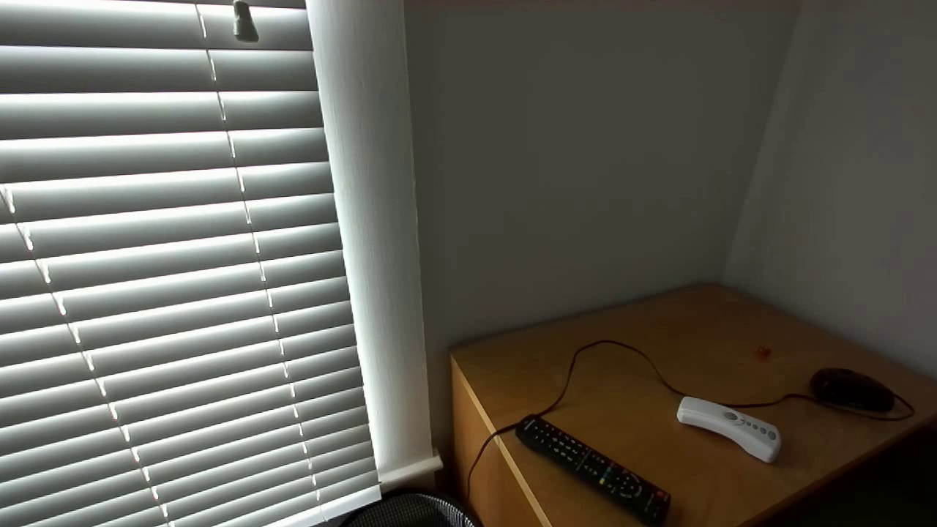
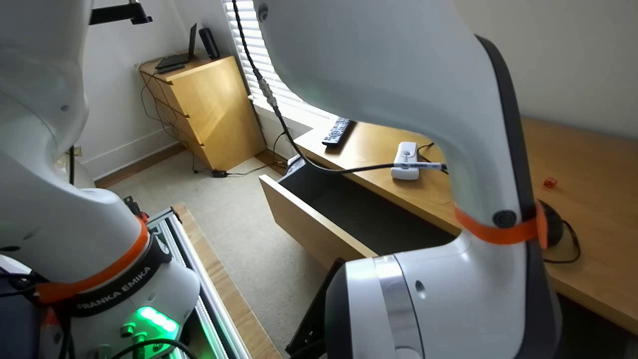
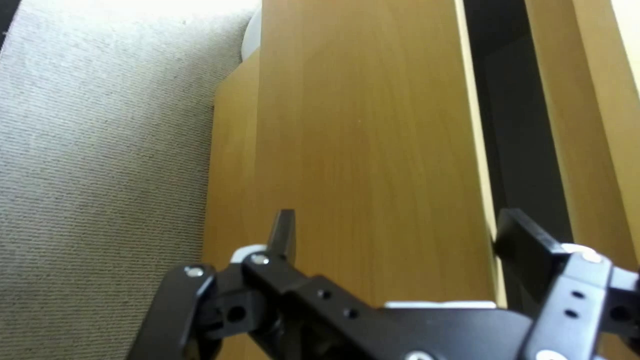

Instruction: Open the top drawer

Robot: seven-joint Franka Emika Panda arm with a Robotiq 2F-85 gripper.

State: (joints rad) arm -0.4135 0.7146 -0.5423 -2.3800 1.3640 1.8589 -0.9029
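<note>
The top drawer of a light wood dresser (image 2: 578,154) is pulled out in an exterior view, with its wooden front panel (image 2: 309,224) away from the dresser and its dark inside showing. In the wrist view the drawer's front panel (image 3: 370,125) runs between the two black fingers of my gripper (image 3: 400,215). The gripper is open wide. One finger is in front of the panel's face; the other is on the inner side, at or very near its top edge. A black part of the gripper shows low in an exterior view, its fingertips hidden.
On the dresser top lie a black remote (image 1: 593,468), a white remote (image 1: 728,427), a black mouse (image 1: 851,389) with a cord, and a small red object (image 1: 763,352). A window with blinds (image 1: 168,256) stands beside it. Another dresser (image 2: 209,104) stands farther off.
</note>
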